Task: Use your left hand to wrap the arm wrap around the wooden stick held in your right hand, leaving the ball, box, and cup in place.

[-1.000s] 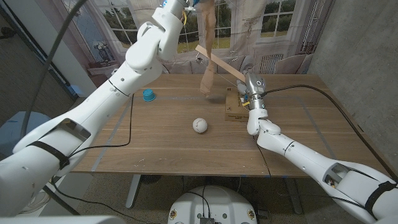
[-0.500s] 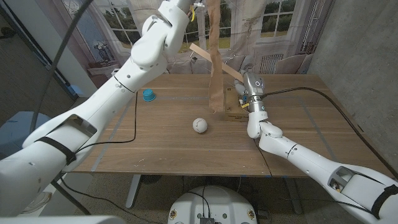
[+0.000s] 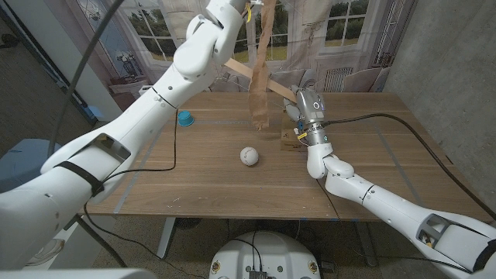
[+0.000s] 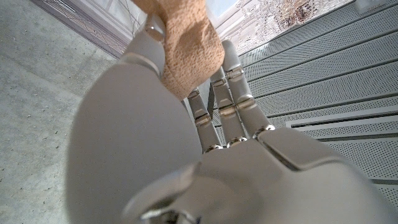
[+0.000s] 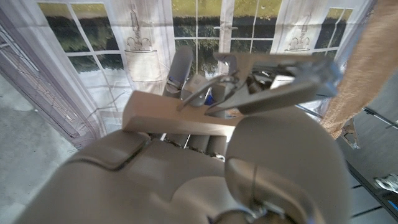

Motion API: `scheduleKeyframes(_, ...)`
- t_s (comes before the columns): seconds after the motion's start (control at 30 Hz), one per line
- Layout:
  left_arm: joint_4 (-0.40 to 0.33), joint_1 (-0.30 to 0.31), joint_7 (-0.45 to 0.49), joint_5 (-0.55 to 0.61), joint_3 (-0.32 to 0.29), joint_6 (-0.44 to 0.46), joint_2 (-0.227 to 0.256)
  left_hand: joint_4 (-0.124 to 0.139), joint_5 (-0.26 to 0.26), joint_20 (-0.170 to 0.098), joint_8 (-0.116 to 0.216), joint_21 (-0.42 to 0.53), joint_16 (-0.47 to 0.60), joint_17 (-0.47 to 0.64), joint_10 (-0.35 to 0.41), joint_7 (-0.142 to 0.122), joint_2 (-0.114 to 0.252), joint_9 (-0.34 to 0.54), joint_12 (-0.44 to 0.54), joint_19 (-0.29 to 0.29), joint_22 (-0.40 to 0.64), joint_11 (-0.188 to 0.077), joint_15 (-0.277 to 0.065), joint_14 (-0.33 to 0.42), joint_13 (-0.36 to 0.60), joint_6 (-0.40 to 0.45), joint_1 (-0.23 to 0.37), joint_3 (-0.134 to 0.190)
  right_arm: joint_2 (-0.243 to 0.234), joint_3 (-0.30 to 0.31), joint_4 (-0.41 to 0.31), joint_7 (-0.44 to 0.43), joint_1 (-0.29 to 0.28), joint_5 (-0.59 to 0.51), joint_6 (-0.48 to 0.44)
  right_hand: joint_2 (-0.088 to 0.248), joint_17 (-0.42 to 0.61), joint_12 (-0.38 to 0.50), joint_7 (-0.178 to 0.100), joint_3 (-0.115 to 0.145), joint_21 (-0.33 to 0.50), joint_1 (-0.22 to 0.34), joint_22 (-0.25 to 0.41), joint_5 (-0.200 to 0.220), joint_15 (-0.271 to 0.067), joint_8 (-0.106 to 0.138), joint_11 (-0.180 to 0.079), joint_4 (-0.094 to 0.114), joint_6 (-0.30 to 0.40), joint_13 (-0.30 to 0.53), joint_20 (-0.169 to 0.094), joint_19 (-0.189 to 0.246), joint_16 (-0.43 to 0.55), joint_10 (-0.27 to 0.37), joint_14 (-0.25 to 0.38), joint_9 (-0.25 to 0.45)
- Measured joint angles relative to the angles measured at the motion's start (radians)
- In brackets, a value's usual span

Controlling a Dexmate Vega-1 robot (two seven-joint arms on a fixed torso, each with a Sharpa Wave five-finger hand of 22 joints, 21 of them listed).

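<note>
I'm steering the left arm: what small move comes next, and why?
Probably swing the left hand around the wooden stick. It holds the arm wrap high; the strip hangs straight down across the stick gripped by the right hand, not yet looped.

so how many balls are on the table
1: a white ball near the table's middle, apart from the blue cup and the box. None seems hidden.

Arm wrap (image 3: 260, 70): tan cloth, coarse knobbly weave, matt. Wooden stick (image 3: 246, 68): pale, flat, smooth, unvarnished. Table (image 3: 209, 178): brown wood, visible grain, low sheen. Left hand (image 4: 186, 143), right hand (image 5: 217, 168): smooth satin grey shells, metallic finger links. Ball (image 3: 248, 156): white, matt. Cup (image 3: 185, 118): blue plastic. Box (image 3: 290, 139): brown cardboard, matt.
</note>
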Motion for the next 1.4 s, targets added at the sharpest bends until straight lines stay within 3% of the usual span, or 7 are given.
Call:
scheduleKeyframes(0.57, 0.081, -0.055, -0.001, 0.015, 0.040, 0.030, -0.023, 0.000, -0.001, 0.000, -0.006, 0.008, -0.001, 0.010, 0.000, -0.002, 0.000, 0.006, -0.004, 0.000, -0.001, 0.000, 0.000, 0.000, 0.002, 0.002, 0.000, 0.000, 0.010, -0.017, 0.023, -0.049, 0.010, -0.081, 0.052, 0.000, 0.000, 0.008, 0.000, 0.000, 0.000, 0.000, 0.000, 0.000, 0.000, 0.006, -0.006, 0.000, 0.000, 0.005, 0.000, 0.000, 0.000, -0.006, 0.000, -0.007)
scheduleKeyframes(1.23, 0.165, -0.091, -0.004, 0.052, 0.082, 0.074, -0.018, 0.000, 0.002, -0.004, -0.007, 0.012, -0.009, 0.010, 0.004, -0.002, 0.000, 0.003, -0.015, -0.004, 0.001, -0.004, 0.000, 0.000, 0.008, 0.002, 0.000, 0.000, 0.030, -0.019, 0.071, -0.073, 0.037, -0.086, 0.085, 0.000, 0.000, 0.008, 0.000, 0.002, 0.000, 0.000, 0.000, 0.000, 0.000, 0.010, -0.005, 0.002, 0.000, 0.000, 0.006, -0.006, 0.000, -0.005, 0.000, -0.009)
scheduleKeyframes(1.4, 0.221, -0.108, -0.007, 0.060, 0.108, 0.088, -0.022, 0.000, 0.002, -0.004, -0.009, 0.015, -0.015, 0.010, 0.011, 0.000, 0.000, 0.001, -0.016, -0.004, 0.000, 0.000, -0.002, 0.013, 0.008, 0.012, 0.000, 0.000, 0.030, -0.014, 0.075, -0.097, 0.038, -0.077, 0.099, -0.001, 0.000, 0.008, 0.000, 0.002, 0.000, -0.001, 0.000, 0.000, 0.000, 0.011, -0.007, 0.002, 0.000, -0.003, 0.006, -0.006, 0.000, -0.007, 0.000, -0.009)
